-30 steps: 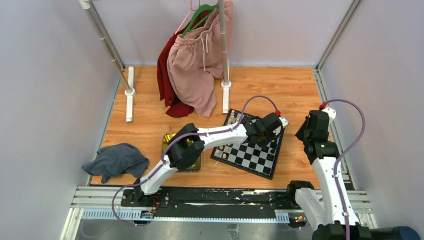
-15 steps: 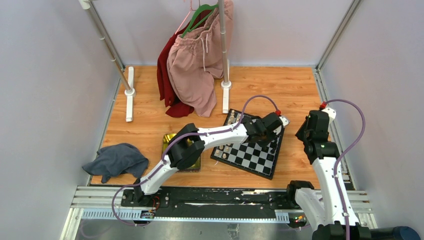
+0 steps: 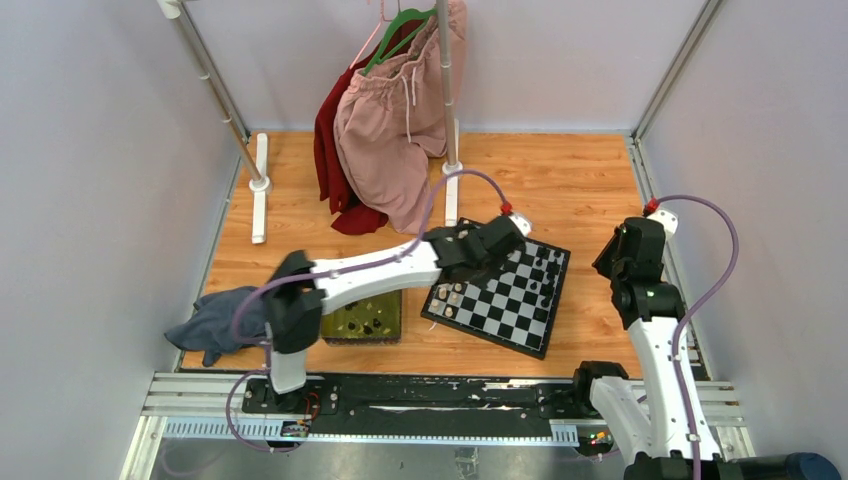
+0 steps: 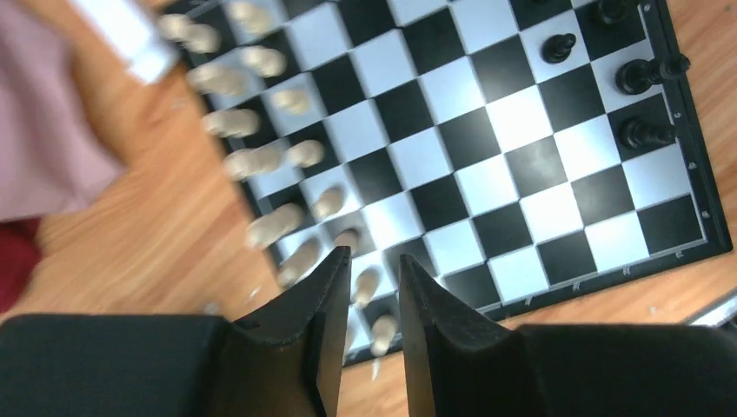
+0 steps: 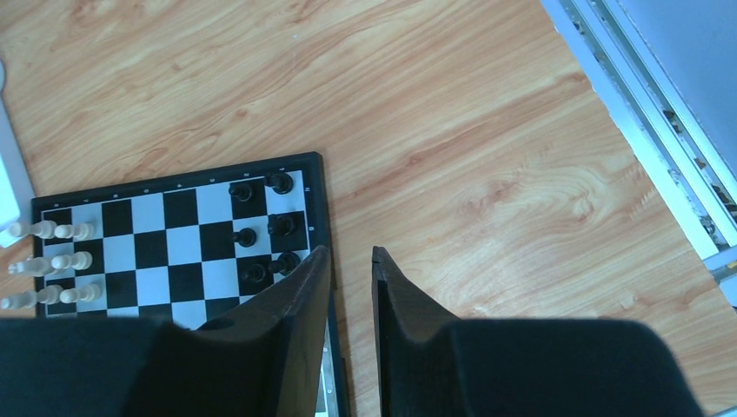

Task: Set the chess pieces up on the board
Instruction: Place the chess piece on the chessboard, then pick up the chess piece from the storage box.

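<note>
The board (image 3: 500,300) lies at an angle on the wooden floor. Several black chess pieces (image 3: 545,272) stand along its far right edge, and they also show in the left wrist view (image 4: 641,76) and the right wrist view (image 5: 280,224). Cream-white pieces (image 4: 261,161) line the opposite edge. My left gripper (image 4: 374,254) hangs above the white pieces' side, open a little with nothing between its fingers. My right gripper (image 5: 350,250) hovers over bare wood just right of the board, also open a little and empty.
A yellow-green tray (image 3: 340,318) holding more small pieces sits left of the board. A grey cloth (image 3: 225,320) lies at the near left. A clothes rack with pink and red garments (image 3: 395,130) stands behind, its white feet (image 3: 452,190) close to the board.
My left arm has swung left, from the board's far right corner to its white side, and its jaws have parted from shut. Its elbow has moved off the tray. The right arm barely moved.
</note>
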Action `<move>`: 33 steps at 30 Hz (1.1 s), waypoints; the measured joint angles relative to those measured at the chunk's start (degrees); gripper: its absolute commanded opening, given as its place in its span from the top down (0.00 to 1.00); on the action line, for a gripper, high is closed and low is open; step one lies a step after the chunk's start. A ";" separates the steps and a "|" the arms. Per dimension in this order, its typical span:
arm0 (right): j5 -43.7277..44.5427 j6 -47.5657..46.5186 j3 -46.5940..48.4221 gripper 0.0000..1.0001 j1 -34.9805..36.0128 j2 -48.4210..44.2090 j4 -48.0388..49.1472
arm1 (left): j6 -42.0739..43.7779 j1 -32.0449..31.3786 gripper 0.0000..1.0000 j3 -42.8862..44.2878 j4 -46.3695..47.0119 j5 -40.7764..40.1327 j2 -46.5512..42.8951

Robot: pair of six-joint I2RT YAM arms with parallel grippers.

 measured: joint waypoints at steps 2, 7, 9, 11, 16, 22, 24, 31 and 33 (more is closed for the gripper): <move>-1.01 0.00 0.46 0.69 0.00 0.15 0.11 | -1.88 0.42 0.40 -2.78 -2.05 -2.99 -7.78; -4.04 -0.04 1.40 0.67 0.00 1.46 0.35 | -7.63 2.05 0.16 -10.73 -5.51 -10.21 -24.20; -5.18 -0.24 1.97 0.66 0.11 2.32 0.35 | -10.45 3.19 0.10 -14.45 -7.37 -12.44 -29.22; -6.05 -0.74 2.80 0.66 0.68 3.41 0.37 | -13.90 5.11 0.06 -19.02 -9.51 -14.25 -33.31; -7.34 -1.42 3.52 0.66 2.71 5.49 0.55 | -20.00 10.34 0.02 -28.79 -13.55 -16.24 -37.59; -7.48 -1.75 3.58 0.66 6.27 6.88 0.55 | -25.29 15.08 0.03 -36.37 -15.91 -16.17 -38.60; -7.43 -1.88 3.58 0.66 6.73 6.95 0.52 | -26.34 16.15 0.05 -37.51 -15.89 -15.98 -38.60; -7.32 -2.08 3.58 0.66 7.50 6.91 0.55 | -27.85 20.04 0.16 -42.18 -13.14 -13.00 -38.64; -7.30 -2.10 3.58 0.66 7.63 6.91 0.55 | -27.98 20.92 0.19 -43.30 -12.04 -11.96 -38.64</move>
